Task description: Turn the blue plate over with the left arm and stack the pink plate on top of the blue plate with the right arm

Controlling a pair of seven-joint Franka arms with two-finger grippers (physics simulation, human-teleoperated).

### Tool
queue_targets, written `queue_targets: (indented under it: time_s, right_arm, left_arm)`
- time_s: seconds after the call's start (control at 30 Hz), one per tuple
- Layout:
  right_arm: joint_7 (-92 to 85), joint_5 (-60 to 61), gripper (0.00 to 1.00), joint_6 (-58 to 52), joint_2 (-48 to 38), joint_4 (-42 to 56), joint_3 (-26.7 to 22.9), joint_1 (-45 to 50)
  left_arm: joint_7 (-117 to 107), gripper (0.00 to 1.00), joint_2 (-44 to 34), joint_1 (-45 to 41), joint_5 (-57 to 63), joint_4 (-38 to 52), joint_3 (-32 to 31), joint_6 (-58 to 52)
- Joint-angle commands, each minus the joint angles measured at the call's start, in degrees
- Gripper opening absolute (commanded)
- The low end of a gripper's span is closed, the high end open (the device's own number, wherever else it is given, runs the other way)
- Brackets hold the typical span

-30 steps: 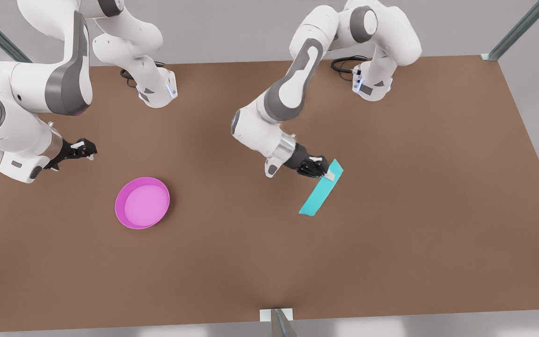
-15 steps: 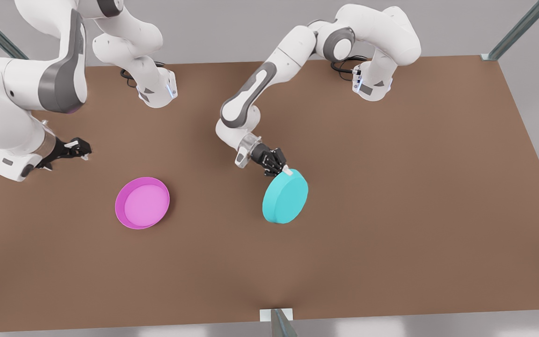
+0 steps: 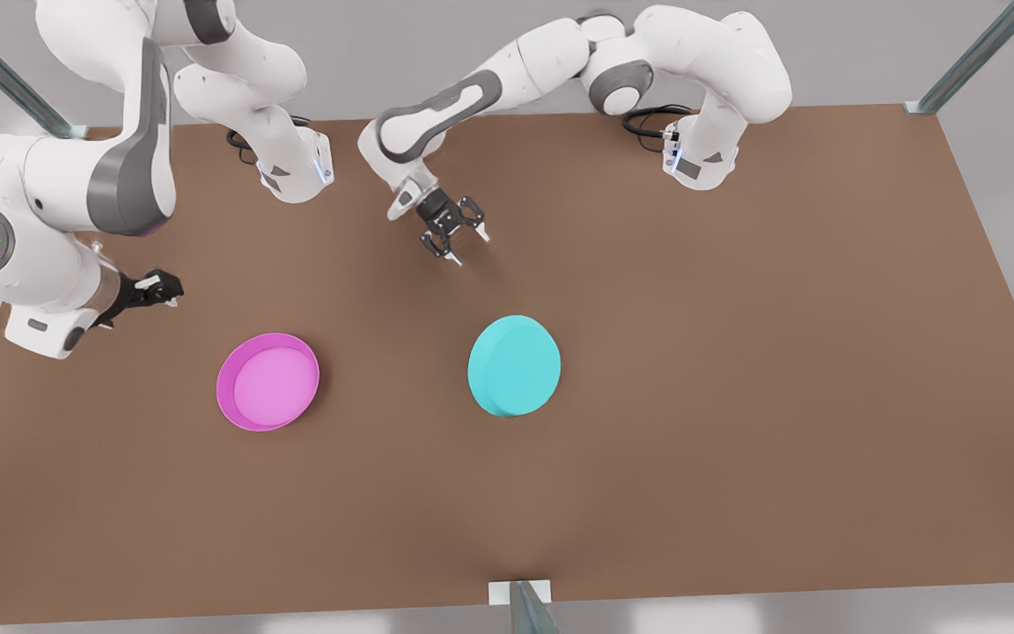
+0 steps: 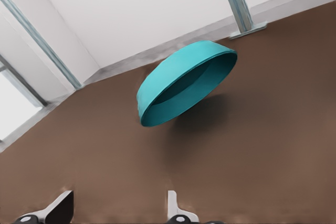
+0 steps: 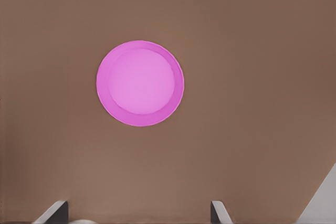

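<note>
On the brown counter (image 3: 736, 396) we see the blue plate (image 3: 514, 365) upside down at centre frame and the pink plate (image 3: 268, 381) (rim up) at lower left. The left pincer (image 3: 458, 236), fingers apart, hangs above the blue plate; the right pincer (image 3: 157, 286), also spread, waits at far left.

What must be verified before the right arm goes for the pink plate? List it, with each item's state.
1. Blue plate turned underside up: ok.
2. Blue plate lying flat on the table: cannot tell; the left wrist view shows one side of its rim raised.
3. Left gripper open and apart from the blue plate: ok.
4. Right gripper open: ok.
5. Pink plate rim up, nothing touching it: ok.
6. Right gripper at the pink plate's rim: not ok; it hovers apart from the plate.
</note>
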Motion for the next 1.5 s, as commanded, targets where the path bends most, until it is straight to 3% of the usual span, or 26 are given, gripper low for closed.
queue_targets:
  time_s: [0.0,0.07,0.1,0.2,0.3,0.33,0.37,0.4,0.5,0.93,0.97,1.03,1.1,1.2,1.23,1.4,1.47]
  right_arm:
    - [-13.5,5.0,1.0,4.4,2.1,-3.7,-0.2,-6.2]
    - [-22.2,9.0,1.0,18.2,3.6,-16.7,-0.2,-13.9]
    - [-24.7,12.0,1.0,21.7,7.3,-18.2,-0.2,-16.8]
    - [-30.1,18.3,1.0,28.7,15.5,-18.8,0.0,-19.9]
    - [-29.9,21.4,1.0,44.0,13.6,-27.3,0.3,-16.8]
    - [-29.9,22.4,1.0,44.3,13.5,-27.9,0.6,-16.8]
    - [-29.9,25.1,1.0,45.2,13.9,-29.1,1.6,-16.7]
    - [-29.9,26.4,1.0,47.2,14.1,-30.4,2.1,-16.0]
    - [-29.9,28.5,1.0,51.4,15.4,-30.9,3.5,-15.9]
    - [-29.8,29.5,1.0,51.9,20.3,-31.1,4.0,-15.4]
    - [-29.7,29.5,0.94,51.8,20.3,-31.1,4.0,-15.3]
    - [-29.3,29.5,0.63,51.5,20.2,-31.2,4.0,-15.0]
    - [-29.7,29.5,0.43,51.1,20.2,-31.1,4.0,-14.9]
    - [-30.2,29.5,0.26,50.7,20.2,-31.1,4.0,-15.0]
    - [-31.1,29.5,0.21,49.4,20.2,-30.5,4.0,-15.1]
    - [-32.6,29.5,0.21,42.9,18.7,-28.0,4.3,-14.9]
    - [-31.1,29.5,0.21,38.6,15.7,-27.4,7.3,-15.0]
  left_arm:
    - [-24.2,1.0,-8.8,2.6,-17.2,4.6,-1.3,-5.0]
    - [0.1,1.0,-28.2,22.2,-39.0,4.1,-0.8,-8.7]
    - [16.8,1.0,-32.6,33.3,-44.5,4.1,-0.8,-13.8]
    - [53.1,1.0,-33.6,58.7,-45.4,4.1,-0.8,-17.4]
    - [67.1,1.0,-33.5,71.8,-45.2,4.0,-1.1,-16.8]
    - [74.1,1.0,-35.1,75.7,-45.3,0.6,-1.5,-15.6]
    - [92.0,1.0,-46.6,79.0,-44.4,-21.5,-1.8,2.1]
    - [96.8,1.0,-48.9,79.5,-44.0,-27.4,-1.7,8.3]
    - [97.5,1.0,-42.6,79.2,-44.5,-19.3,-1.6,4.7]
    - [96.6,1.0,-43.1,79.5,-47.0,-19.4,-1.2,0.1]
    - [96.5,1.0,-42.8,79.5,-46.9,-19.5,-1.1,0.2]
    - [96.4,1.0,-42.8,79.5,-46.4,-20.0,-1.1,0.4]
    - [96.4,1.0,-42.9,79.5,-46.4,-20.0,-1.1,0.2]
    - [96.5,1.0,-43.1,79.4,-46.5,-20.1,-1.1,0.0]
    - [96.5,1.0,-43.1,79.4,-46.6,-20.1,-1.1,0.0]
    - [96.3,1.0,-42.9,79.2,-46.4,-20.2,-1.1,-0.1]
    - [95.4,1.0,-42.8,79.2,-46.6,-20.2,-1.1,-0.1]
